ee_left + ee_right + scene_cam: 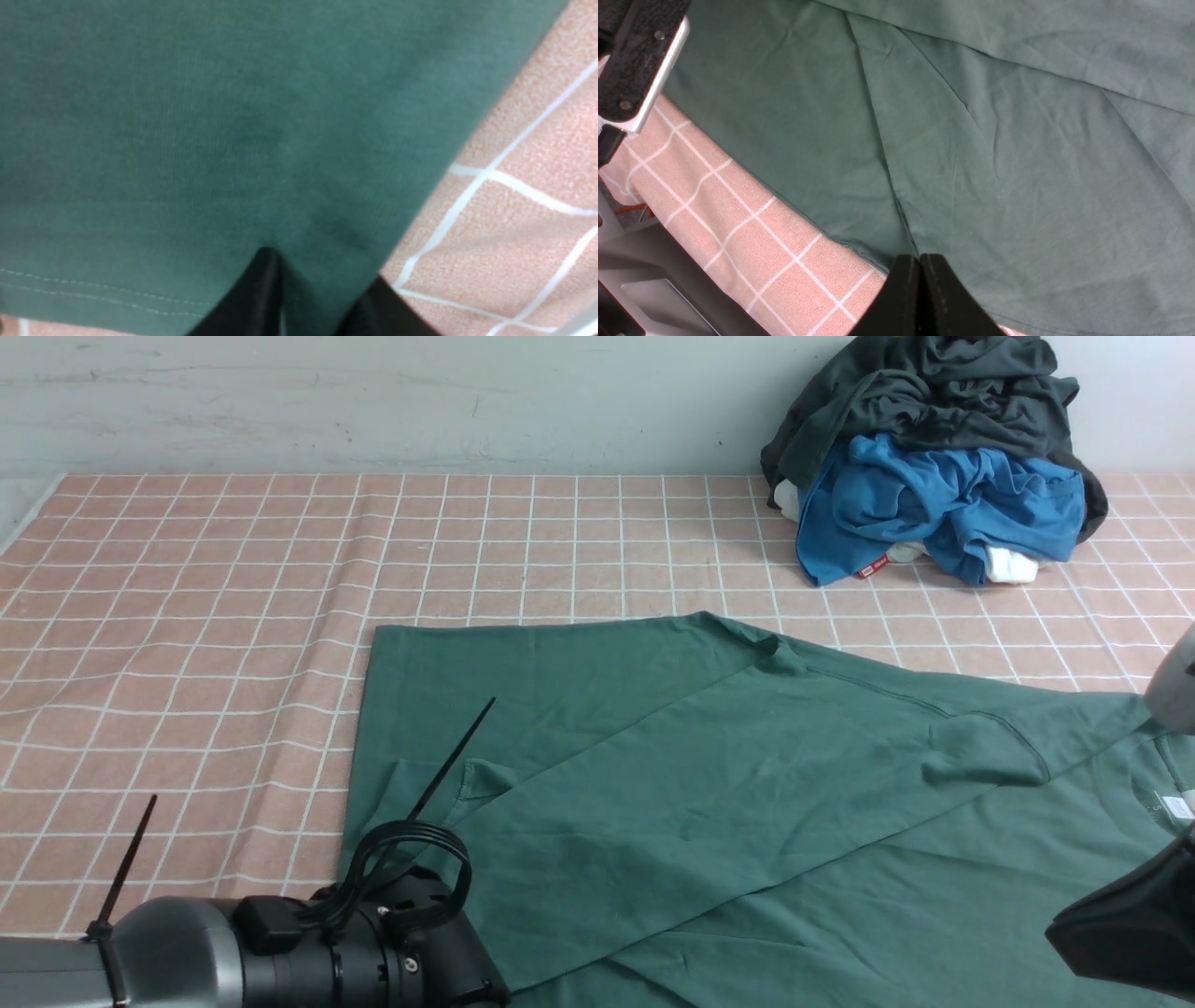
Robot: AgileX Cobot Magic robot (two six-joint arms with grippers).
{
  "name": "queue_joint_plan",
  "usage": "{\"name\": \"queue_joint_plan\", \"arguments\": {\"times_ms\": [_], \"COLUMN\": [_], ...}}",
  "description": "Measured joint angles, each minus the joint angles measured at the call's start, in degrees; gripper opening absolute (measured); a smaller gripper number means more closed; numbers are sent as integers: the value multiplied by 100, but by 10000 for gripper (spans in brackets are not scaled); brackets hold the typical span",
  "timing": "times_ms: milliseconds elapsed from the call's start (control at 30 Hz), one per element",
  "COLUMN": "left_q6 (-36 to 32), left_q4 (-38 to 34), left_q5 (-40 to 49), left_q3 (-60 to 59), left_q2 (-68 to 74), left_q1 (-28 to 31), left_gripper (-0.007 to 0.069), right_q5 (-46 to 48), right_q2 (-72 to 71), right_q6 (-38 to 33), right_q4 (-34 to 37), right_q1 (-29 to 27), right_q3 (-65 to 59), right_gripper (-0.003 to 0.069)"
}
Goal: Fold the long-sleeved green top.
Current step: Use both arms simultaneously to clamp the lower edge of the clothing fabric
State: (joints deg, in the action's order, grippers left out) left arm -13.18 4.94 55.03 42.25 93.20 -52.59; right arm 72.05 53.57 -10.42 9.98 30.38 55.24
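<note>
The green long-sleeved top [700,784] lies spread flat on the checked cloth, with one sleeve folded across its body and a white tag at the far right. My left arm [280,952] is at the near left corner; its gripper is hidden in the front view. In the left wrist view the left gripper [322,298] is open, with its black fingers [264,294] astride the top [210,116] near a stitched hem. My right gripper [1111,933] [919,261] is shut and empty, well above the top [1017,163].
A pile of clothes stands at the back right: a dark grey-black garment [934,392] over a bright blue one [934,504]. The pink checked tablecloth [187,616] covers the table. A black and silver arm part [640,60] sits by the table's near edge.
</note>
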Motion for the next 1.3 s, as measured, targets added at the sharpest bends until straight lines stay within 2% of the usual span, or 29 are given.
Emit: {"name": "queue_joint_plan", "arguments": {"times_ms": [167, 367, 500, 800, 933, 1000, 1200, 1300], "left_q6": [21, 21, 31, 31, 31, 31, 37, 37], "left_q4": [-116, -149, -151, -151, -82, -39, -20, -59], "left_q5": [103, 422, 337, 320, 309, 301, 278, 278], "left_q3": [85, 311, 358, 375, 375, 375, 375, 375], "left_q2": [0, 0, 0, 62, 62, 62, 62, 62], "left_q1": [0, 5, 5, 5, 5, 5, 5, 5], "left_gripper": [17, 14, 70, 298, 327, 302, 62, 16], "right_q5": [0, 0, 0, 0, 0, 0, 0, 0], "right_q2": [0, 0, 0, 0, 0, 0, 0, 0], "right_q6": [0, 0, 0, 0, -2, -6, -6, -6], "right_q4": [0, 0, 0, 0, 0, 0, 0, 0], "right_q1": [0, 0, 0, 0, 0, 0, 0, 0], "right_q3": [0, 0, 0, 0, 0, 0, 0, 0], "right_gripper": [-14, -14, -14, -14, -14, -14, -14, -14]}}
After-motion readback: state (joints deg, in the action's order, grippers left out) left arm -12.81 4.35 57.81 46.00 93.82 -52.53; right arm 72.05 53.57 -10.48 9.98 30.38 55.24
